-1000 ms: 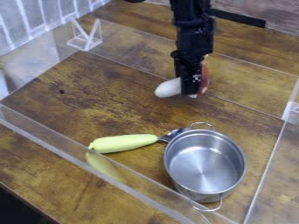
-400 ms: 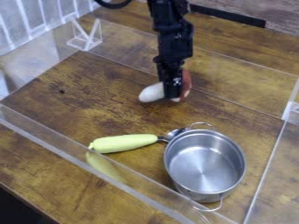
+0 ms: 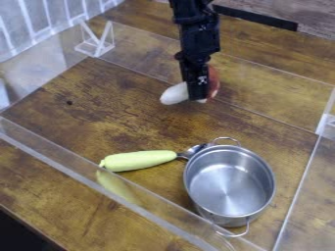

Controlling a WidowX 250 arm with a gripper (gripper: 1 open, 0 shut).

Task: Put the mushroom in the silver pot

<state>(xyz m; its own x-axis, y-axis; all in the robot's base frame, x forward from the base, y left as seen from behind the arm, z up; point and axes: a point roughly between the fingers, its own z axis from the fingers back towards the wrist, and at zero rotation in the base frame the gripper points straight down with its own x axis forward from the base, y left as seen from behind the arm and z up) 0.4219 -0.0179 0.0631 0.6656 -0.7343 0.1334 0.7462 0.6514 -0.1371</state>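
Observation:
The mushroom (image 3: 175,94) is held on its side above the middle of the wooden table, white stem pointing left and reddish-brown cap to the right. My gripper (image 3: 197,86) comes down on it from above, its black fingers shut around the mushroom's middle. The cap is partly hidden behind the fingers. The silver pot (image 3: 229,184) stands empty at the front right, well apart from the gripper.
A long yellow-green vegetable (image 3: 137,159) lies just left of the pot. Clear acrylic walls (image 3: 78,162) ring the work area. A small white stand (image 3: 94,39) sits at the back left.
The gripper and the mushroom in it have shifted a little to the left together. The jaws hold the same width. Pot and vegetable have not moved.

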